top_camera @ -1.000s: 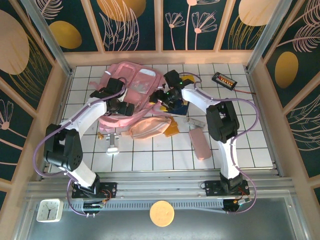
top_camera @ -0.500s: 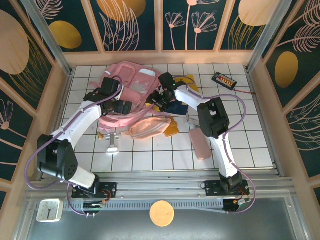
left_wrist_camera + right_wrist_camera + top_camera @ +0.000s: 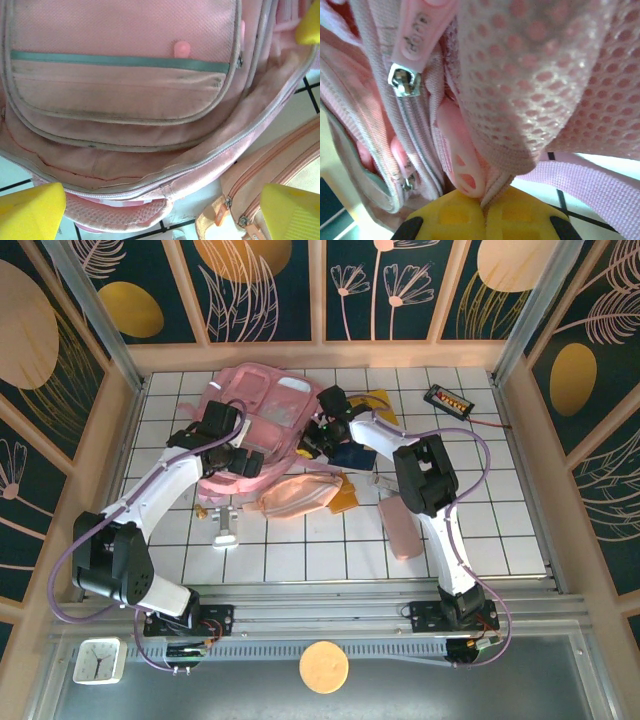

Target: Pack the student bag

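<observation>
**Right gripper [image 3: 316, 437] pinched shut on the student bag [image 3: 262, 415]; left gripper [image 3: 243, 458] wide open over it**

Seen from above, the pink student bag lies at the far left-centre of a white tiled desk [image 3: 500, 540]. Its far edge sits close to the wooden rail [image 3: 310, 352] along the back. A peach oval pouch [image 3: 300, 495] touches the bag's near edge. A flat pink case [image 3: 402, 527] lies apart to the right, beside the right arm. Bare tiles run along the desk's near edge and down its right side to the wall. A small black device [image 3: 447, 400] sits near the far right corner.

The left gripper hangs over the bag's near end. Its wrist view shows the jaws spread as wide as they go, with a yellow fingertip [image 3: 31, 210] at each lower corner, holding nothing. The bag's front pocket [image 3: 120, 65] and the pouch's zip lie beneath.

The right gripper is at the bag's right edge. In its wrist view the two yellow fingers [image 3: 520, 216] press together on a fold of the bag's mesh fabric [image 3: 535, 75]. A pink zip pull [image 3: 460, 162] reaches down to the fingers; whether it is pinched too is unclear.
</observation>
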You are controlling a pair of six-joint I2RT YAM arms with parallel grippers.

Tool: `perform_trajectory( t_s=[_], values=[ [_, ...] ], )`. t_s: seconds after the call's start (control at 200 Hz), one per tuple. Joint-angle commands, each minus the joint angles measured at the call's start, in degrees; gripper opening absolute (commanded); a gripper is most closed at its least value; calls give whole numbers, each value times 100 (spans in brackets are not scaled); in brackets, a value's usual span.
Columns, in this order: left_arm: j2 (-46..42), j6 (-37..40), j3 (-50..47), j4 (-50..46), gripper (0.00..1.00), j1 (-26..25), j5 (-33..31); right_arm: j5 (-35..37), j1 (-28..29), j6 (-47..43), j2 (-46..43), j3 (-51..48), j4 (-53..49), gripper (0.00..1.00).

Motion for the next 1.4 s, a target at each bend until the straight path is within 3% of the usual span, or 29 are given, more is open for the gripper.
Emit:
perform_trajectory(
  t_s=[0.0, 0.395, 0.54, 0.766, 0.821, 0.911, 0.991, 1.011, 1.036, 1.106, 1.161, 1.241, 1.391],
  values=[
    [-185, 405, -126, 110, 99, -20, 165, -165, -37, 179, -187, 397, 297, 0],
    [-15, 1218, 16, 434, 99, -350, 64, -327, -78, 307, -937, 883, -57, 0],
    [-73, 1410, -295, 608, 99, -358, -405, -539, -365, 196, -1136, 890, -142, 0],
    [145, 1446, -356, 806, 90, -356, -384, -819, -590, -211, -1269, 928, -585, 0],
    [300, 1388, -249, 807, 77, -359, -202, -857, -618, -301, -1308, 886, -628, 0],
    [576, 1265, -42, 807, 32, -358, 104, -872, -653, -493, -1336, 807, -715, 0],
    [766, 1178, 113, 781, 5, -357, 317, -875, -688, -742, -1440, 621, -709, 0],
    [787, 1167, 144, 772, 1, -359, 361, -873, -693, -821, -1482, 539, -674, 5],
    [802, 1152, 173, 760, 0, -356, 387, -865, -701, -920, -1538, 461, -617, 11],
    [754, 1112, 206, 773, 0, -358, 405, -671, -744, -1351, -1807, 97, -503, 42],
    [645, 1103, 214, 776, 0, -354, 478, -600, -796, -1690, -2042, -234, -371, 55],
    [553, 1081, 299, 690, 0, -358, 659, -567, -870, -2069, -2410, -882, -19, 60],
    [478, 983, 431, 590, 0, -355, 947, -794, -961, -2612, -2898, -1916, 747, 60]
  ],
)
